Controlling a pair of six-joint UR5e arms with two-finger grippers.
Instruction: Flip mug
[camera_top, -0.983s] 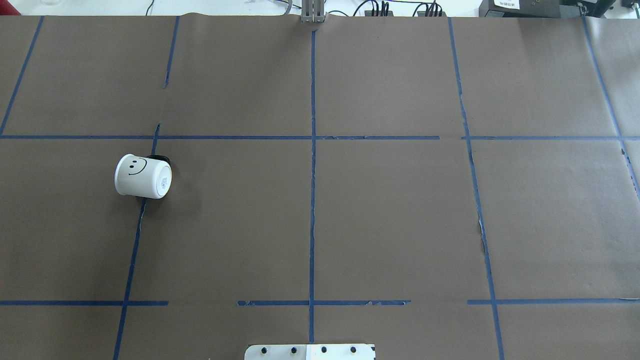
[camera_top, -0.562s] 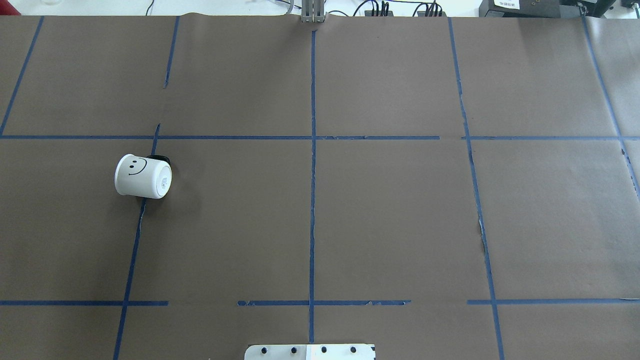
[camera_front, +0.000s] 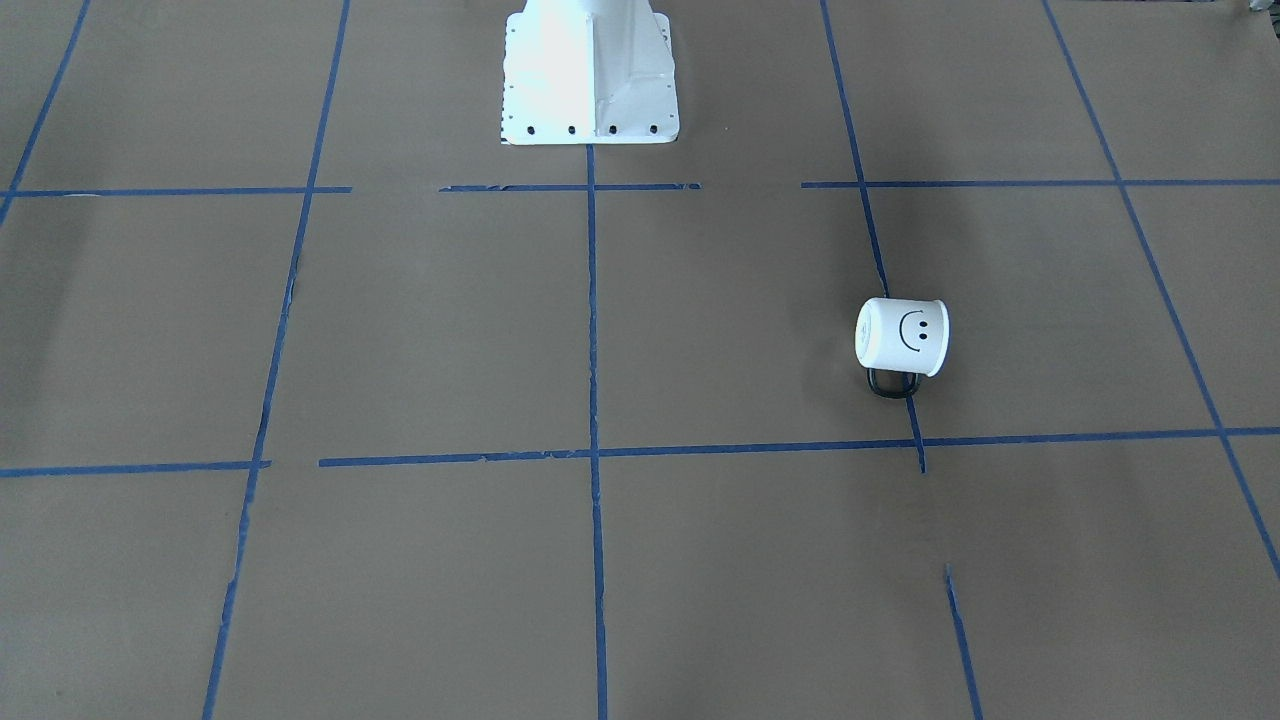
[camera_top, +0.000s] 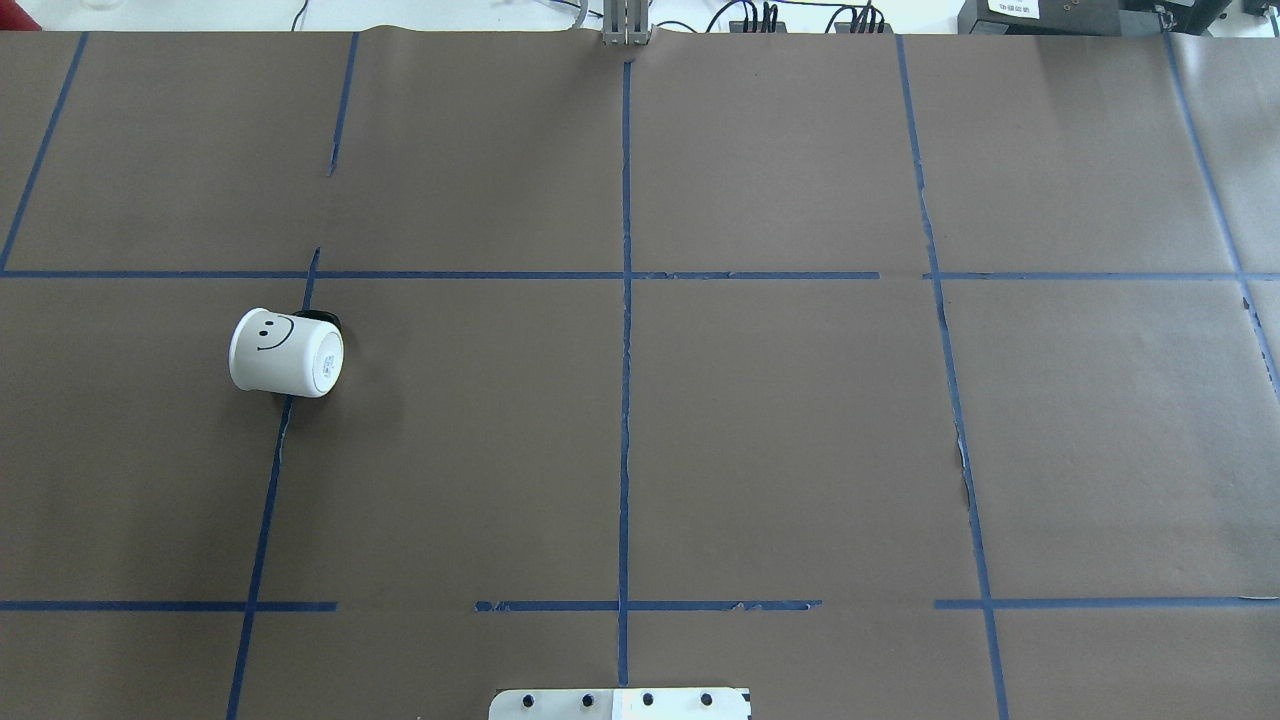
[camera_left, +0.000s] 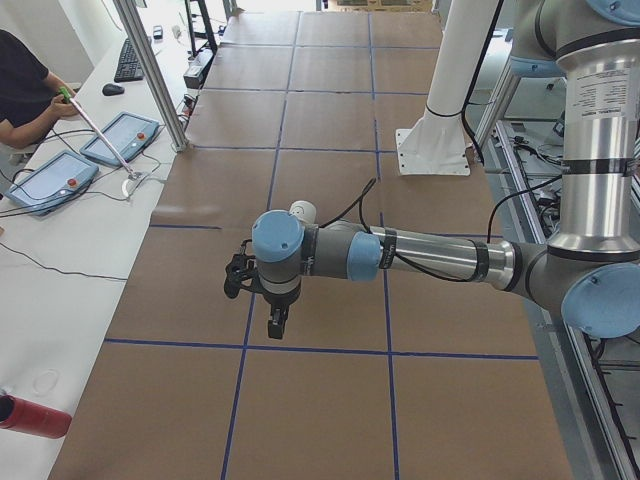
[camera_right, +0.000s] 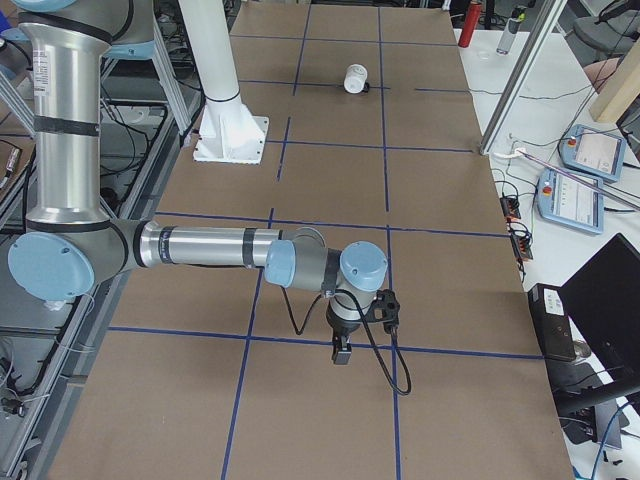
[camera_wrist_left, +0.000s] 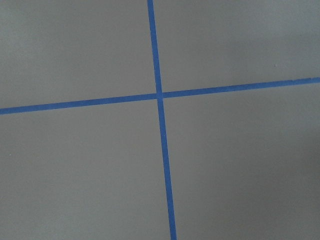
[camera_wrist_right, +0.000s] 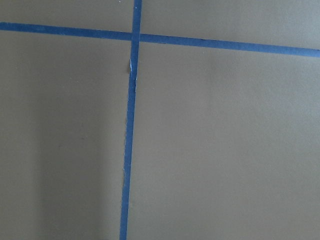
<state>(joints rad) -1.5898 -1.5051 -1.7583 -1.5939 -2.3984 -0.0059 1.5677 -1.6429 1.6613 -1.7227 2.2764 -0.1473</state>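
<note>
The brown-papered table (camera_top: 780, 420) spreads wide. The left gripper (camera_left: 274, 325) and the right gripper (camera_right: 341, 352) hang over it; I cannot tell how far either is spread. The mug (camera_top: 286, 352) lies sideways at nine o'clock (handle (camera_top: 322, 318) toward twelve), so a glancing pinch could roll it away.

1. White mug (camera_top: 286, 353) lies on its side in left half of bench (camera_top: 800, 450), approx mid-depth.
2. Flat base end, w/ small printed mark, faces view's right; mouth turned to left, not visible.
3. Smiley face on the upward side; black handle (camera_top: 322, 318) sticks out on far side, low by the bench.
4. The mug sits across a lengthwise blue tape line (camera_top: 262, 520), just on the near side of a crosswise one.
5. Brown paper covers the bench; tape grid has gaps and frayed bits.
6. White base plate (camera_top: 620, 704) w/ four dark bolts at bottom centre.
7. Far edge: grey post (camera_top: 626, 25), black cables (camera_top: 760, 15), dark box (camera_top: 1060, 14) w/ white label.
</note>
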